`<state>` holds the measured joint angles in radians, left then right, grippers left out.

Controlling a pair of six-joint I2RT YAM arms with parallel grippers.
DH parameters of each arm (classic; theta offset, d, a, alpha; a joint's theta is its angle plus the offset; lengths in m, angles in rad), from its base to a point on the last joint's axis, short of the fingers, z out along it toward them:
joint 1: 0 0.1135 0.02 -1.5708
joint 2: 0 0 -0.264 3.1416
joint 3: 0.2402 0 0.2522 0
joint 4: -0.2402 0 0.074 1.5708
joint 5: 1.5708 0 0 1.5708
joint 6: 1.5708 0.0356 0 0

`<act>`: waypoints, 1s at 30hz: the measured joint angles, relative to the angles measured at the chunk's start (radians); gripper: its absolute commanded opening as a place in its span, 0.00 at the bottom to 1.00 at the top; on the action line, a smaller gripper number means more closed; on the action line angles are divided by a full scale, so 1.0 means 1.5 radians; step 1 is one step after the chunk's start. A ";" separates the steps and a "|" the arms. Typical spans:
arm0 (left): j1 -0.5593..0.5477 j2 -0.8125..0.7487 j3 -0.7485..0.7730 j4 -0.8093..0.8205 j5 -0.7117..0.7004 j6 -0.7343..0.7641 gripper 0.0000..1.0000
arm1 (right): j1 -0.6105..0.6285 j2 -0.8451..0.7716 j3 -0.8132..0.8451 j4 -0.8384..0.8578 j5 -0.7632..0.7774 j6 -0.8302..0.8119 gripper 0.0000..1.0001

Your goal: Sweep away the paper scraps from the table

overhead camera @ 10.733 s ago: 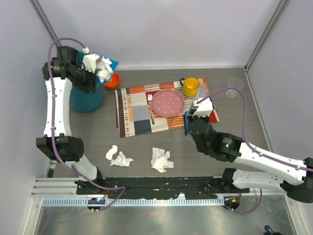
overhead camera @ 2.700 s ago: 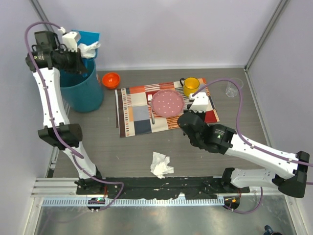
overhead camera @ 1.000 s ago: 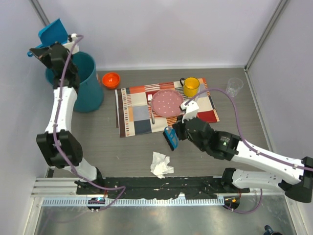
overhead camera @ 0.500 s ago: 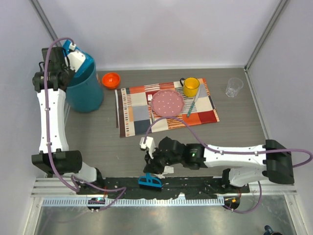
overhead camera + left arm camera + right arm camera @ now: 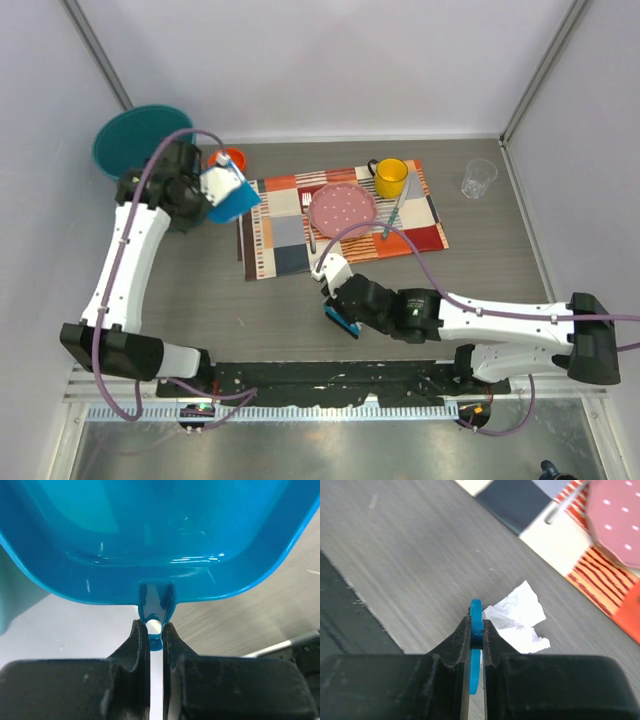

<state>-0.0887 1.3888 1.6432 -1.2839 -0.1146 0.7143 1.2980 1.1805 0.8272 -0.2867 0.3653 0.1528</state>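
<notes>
Top view: the left gripper (image 5: 221, 189) holds the blue dustpan (image 5: 237, 200) aloft at upper left near the teal bin (image 5: 138, 140), on its way back from being emptied there; the right gripper (image 5: 345, 312) holds a blue brush (image 5: 338, 323) low over the table (image 5: 200, 290) at lower centre.

Left wrist view: jaws clamped on the dustpan's handle; no paper shows inside.

Right wrist view: jaws pinch the brush; one paper scrap (image 5: 517, 619) lies just beyond, centre frame, near the placemat (image 5: 555, 525).

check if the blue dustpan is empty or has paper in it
Empty, as far as the left wrist view shows: the dustpan has a bare blue inside, no white paper. The left gripper clamps its handle.
</notes>
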 measured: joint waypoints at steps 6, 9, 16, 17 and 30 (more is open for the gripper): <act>-0.146 -0.025 -0.126 -0.027 0.032 -0.009 0.00 | -0.012 -0.034 0.011 -0.080 0.056 0.018 0.01; -0.201 -0.022 -0.181 -0.029 0.037 -0.030 0.00 | -0.013 -0.062 0.045 -0.101 0.026 0.047 0.01; -0.329 0.022 -0.278 -0.033 0.066 -0.095 0.00 | -0.028 -0.108 0.171 -0.179 0.126 0.144 0.01; -0.337 0.031 -0.286 -0.033 0.069 -0.105 0.00 | -0.038 -0.112 0.173 -0.197 0.143 0.155 0.01; -0.465 0.179 -0.329 0.009 0.124 -0.221 0.00 | -0.123 -0.064 0.064 -0.366 0.345 0.288 0.01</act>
<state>-0.7868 1.6566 1.1496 -1.2701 0.0708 0.3824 1.1130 1.0847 0.9230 -0.8356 0.8829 0.5850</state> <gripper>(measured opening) 0.081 0.140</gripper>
